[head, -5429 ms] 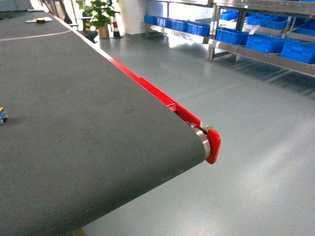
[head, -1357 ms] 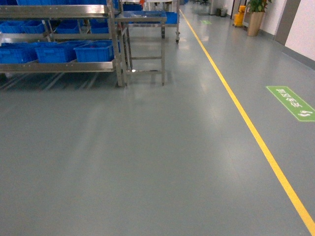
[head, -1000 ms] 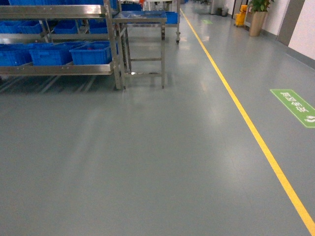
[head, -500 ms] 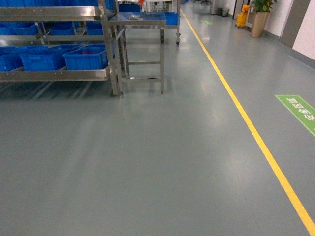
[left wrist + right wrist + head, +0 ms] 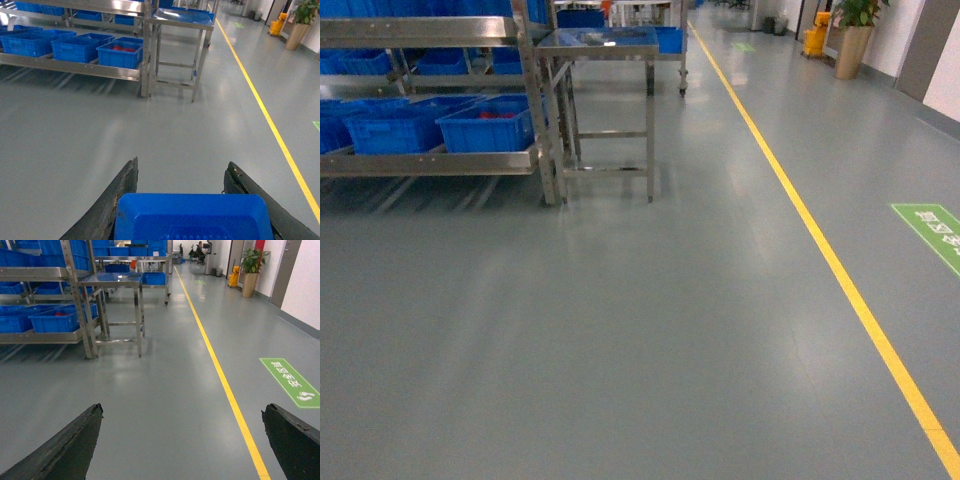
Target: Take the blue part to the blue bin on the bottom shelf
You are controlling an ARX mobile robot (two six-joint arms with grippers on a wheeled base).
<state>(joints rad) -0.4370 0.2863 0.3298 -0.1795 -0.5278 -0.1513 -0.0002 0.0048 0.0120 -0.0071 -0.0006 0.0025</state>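
Ahead, bottom shelf has slid left, nearer

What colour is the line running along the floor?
Yellow; the floor line shows best in the right wrist view.

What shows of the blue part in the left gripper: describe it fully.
The blue part shows only in the left wrist view, at the bottom edge. It is a bright blue, smooth, plastic-looking piece with a flat, raised top edge and rounded corners; a faint ribbed patch shows low on its face. It sits between the two dark, worn fingers of the left gripper, which flank it on either side; its lower part is cut off by the frame. It hangs over bare grey floor, well short of the rack.
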